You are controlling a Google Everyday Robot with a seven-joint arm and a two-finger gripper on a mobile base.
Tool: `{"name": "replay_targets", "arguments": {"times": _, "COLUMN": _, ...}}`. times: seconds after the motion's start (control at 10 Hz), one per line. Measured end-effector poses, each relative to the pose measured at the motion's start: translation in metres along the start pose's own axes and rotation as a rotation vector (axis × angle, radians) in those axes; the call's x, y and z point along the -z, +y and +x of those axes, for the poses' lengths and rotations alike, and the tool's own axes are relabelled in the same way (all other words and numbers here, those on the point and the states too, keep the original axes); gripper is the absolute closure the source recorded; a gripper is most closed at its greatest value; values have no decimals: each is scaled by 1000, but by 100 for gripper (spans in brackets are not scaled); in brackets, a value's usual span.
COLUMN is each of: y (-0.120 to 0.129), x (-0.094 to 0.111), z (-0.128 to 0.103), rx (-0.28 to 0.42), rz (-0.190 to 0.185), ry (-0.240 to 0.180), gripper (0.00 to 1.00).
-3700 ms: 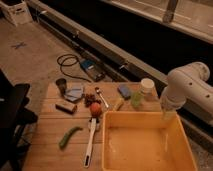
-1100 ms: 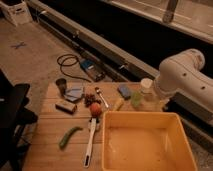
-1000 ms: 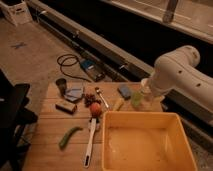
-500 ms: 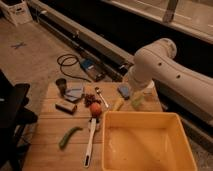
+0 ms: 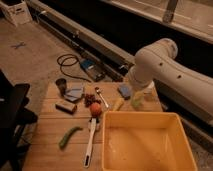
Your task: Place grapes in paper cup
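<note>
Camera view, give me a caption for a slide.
Gripper hangs over the wooden table's far edge beside the paper cup, while the grapes sit untouched by the tomato.

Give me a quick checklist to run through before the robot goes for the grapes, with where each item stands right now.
1. Grapes located: ok, near the middle of the table, just behind the tomato.
2. Grapes uncovered from above: ok, nothing lies over them, though the tomato sits close.
3. Hand near the grapes: not ok, it is by the paper cup, toward the table's back right in the camera view.
4. Hand empty: cannot tell.
5. Paper cup upright and open: cannot tell, the arm hides most of it.
</note>
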Motion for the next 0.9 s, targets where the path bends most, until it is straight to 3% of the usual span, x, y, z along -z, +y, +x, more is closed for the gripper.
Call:
{"name": "replay_targets", "arguments": {"times": 0.3, "y": -11, "x": -20, "z": -31, "rx": 26, "rz": -4, "ry": -92, "gripper": 35}}
{"name": "replay_targets", "arguments": {"times": 0.5, "y": -19, "x": -43, "z": -73, "rx": 67, "rz": -25, "ry": -146, "gripper": 35}}
{"name": "replay_targets", "arguments": {"times": 0.9, "y": -27, "x": -92, "z": -124, "rx": 147, "rz": -67, "ry": -162, "gripper": 35}}
